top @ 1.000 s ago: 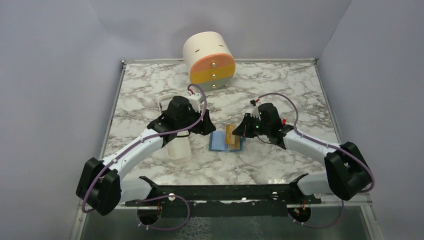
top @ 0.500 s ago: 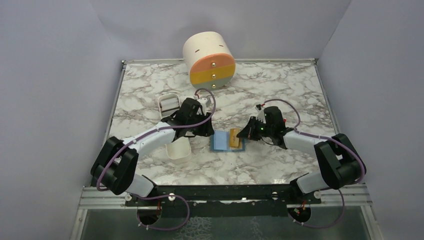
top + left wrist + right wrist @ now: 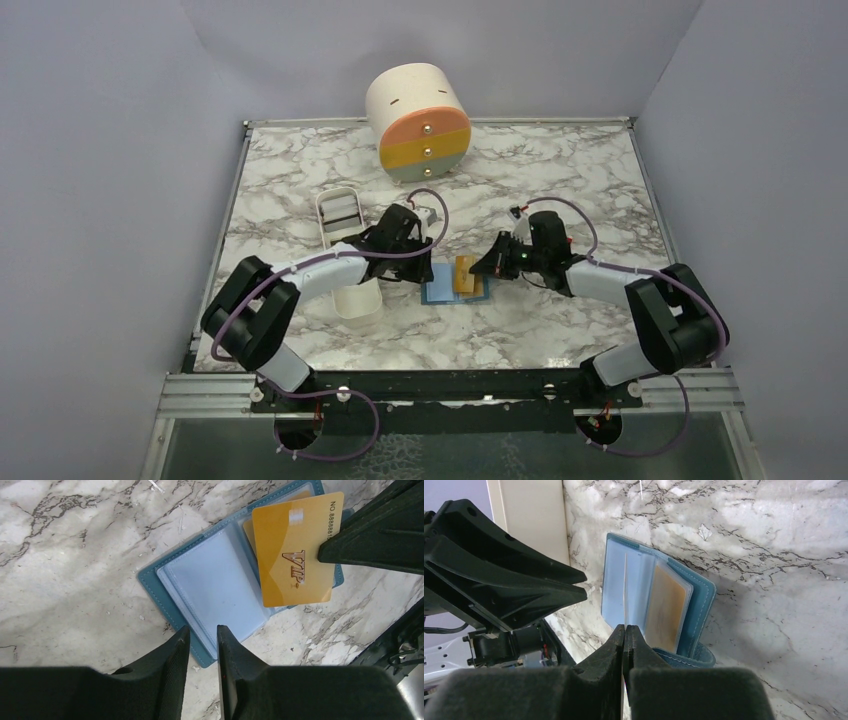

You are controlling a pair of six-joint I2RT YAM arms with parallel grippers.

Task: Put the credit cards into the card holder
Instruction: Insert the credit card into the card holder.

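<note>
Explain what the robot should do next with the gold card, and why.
Probably the right hand should slide the gold card into a clear pocket of the open card holder: the card is pinched over the pages, not yet pocketed, and the left hand sits slightly open at the holder's edge.

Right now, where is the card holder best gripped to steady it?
Its bare left leaf, at the outer edge, coming from the robot's left: the card holder lies open and flat, and the gold card held by the right gripper is over the other half.
</note>
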